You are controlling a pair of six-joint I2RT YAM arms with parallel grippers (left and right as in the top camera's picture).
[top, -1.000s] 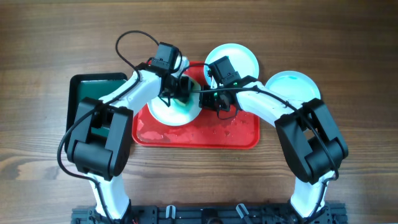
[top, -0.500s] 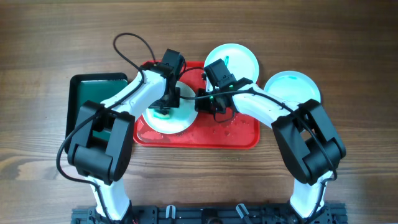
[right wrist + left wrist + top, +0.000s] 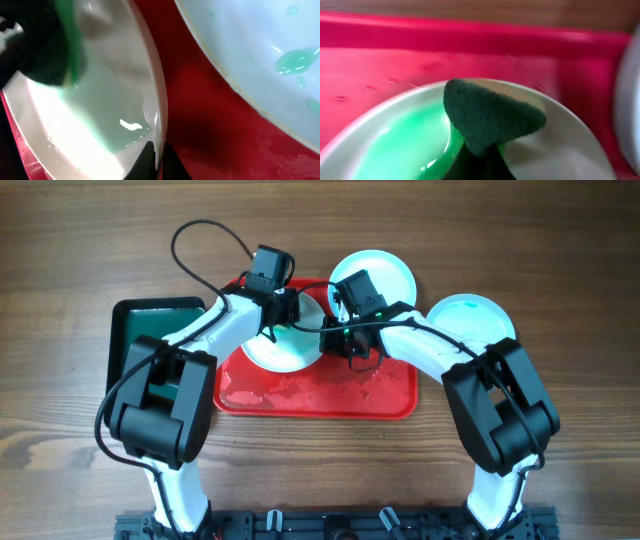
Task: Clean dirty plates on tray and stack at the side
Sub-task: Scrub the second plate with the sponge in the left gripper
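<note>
One white plate (image 3: 272,352) lies tilted on the red tray (image 3: 330,395), wet with a teal-green film (image 3: 395,145). My left gripper (image 3: 283,312) is shut on a dark green sponge (image 3: 490,112) pressed on the plate near its far rim. My right gripper (image 3: 328,340) is shut on that plate's right rim (image 3: 159,150), holding it. A second plate (image 3: 385,275) with a teal smear (image 3: 295,60) sits at the tray's far edge. A third plate (image 3: 470,320) rests on the table to the right.
A smaller dark green tray (image 3: 150,330) with a black rim lies left of the red tray. The red tray floor (image 3: 300,392) is wet with droplets. The left arm's cable (image 3: 200,250) loops over the table behind.
My left gripper has swept the sponge from the plate's near-left part up to its far rim. My right gripper has kept its hold on the rim and barely shifted.
</note>
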